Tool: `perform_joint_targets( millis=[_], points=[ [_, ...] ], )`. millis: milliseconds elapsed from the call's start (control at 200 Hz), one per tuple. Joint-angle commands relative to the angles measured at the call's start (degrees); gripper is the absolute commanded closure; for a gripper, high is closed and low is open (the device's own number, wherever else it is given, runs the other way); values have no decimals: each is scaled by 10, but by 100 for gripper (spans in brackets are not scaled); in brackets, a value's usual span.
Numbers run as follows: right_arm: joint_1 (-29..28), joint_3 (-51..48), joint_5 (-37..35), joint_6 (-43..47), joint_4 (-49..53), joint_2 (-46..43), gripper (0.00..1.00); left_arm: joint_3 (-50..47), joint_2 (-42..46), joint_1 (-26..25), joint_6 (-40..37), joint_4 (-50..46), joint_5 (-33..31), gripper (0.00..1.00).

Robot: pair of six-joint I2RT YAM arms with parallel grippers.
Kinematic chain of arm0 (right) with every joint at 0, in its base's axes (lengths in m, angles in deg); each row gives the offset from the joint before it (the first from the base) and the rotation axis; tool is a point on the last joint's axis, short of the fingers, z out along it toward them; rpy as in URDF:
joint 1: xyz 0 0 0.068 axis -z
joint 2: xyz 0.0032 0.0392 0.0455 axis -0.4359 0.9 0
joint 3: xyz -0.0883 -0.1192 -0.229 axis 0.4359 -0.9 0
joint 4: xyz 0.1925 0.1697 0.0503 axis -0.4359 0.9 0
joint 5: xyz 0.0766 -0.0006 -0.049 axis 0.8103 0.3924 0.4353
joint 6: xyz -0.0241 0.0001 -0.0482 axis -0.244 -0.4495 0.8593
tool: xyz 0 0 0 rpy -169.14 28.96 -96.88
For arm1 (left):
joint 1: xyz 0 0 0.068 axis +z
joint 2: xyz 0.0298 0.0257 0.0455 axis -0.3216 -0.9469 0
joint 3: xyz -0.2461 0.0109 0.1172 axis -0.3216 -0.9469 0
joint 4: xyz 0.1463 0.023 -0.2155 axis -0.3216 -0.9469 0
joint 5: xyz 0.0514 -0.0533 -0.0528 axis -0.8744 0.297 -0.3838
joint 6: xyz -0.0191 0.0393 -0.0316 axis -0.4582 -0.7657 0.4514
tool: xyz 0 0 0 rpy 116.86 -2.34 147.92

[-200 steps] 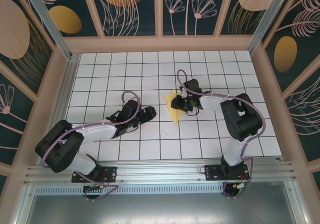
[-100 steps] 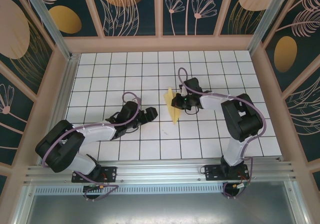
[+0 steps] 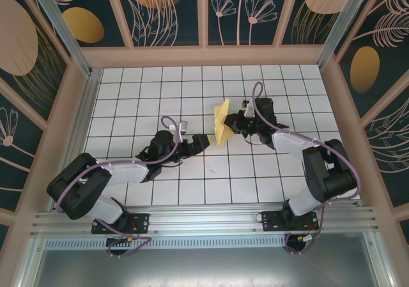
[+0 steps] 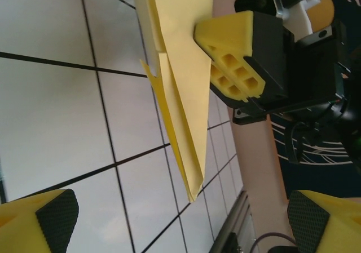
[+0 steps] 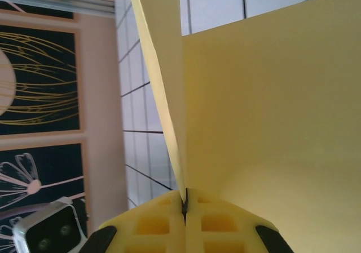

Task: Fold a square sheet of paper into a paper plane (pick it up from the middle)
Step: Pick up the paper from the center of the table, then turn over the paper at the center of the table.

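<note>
Plane (image 3: 221, 122) pinched over the middle of the table (image 3: 128, 95).
The right fingers (image 5: 152, 226) are closed tight on the plane (folded pale yellow paper, held on edge); the left fingers (image 4: 53, 211) are spread wide, holding nothing, just beside its lower tip.

The paper plane (image 3: 221, 122) is pale yellow paper folded into a narrow dart with layered flaps, and it tapers to one sharp point. It stands on edge near the middle of the white tiled table (image 3: 160, 82). The shut fingers of the right gripper (image 3: 234, 122) pinch it along one long side.
</note>
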Motion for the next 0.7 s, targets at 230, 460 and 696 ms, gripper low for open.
perform_joint_targets(
  millis=[230, 460, 696],
  points=[
    [-12, -22, 58, -68, -86, -53, 100, 61, -55, -28, 44, 114, 34, 23],
    [-14, -36, 74, -86, -115, -54, 100, 68, -55, -28, 44, 107, -6, 45],
    [-13, -43, 75, -98, -121, -56, 100, 79, -63, -28, 35, 94, -15, 59]
  ],
)
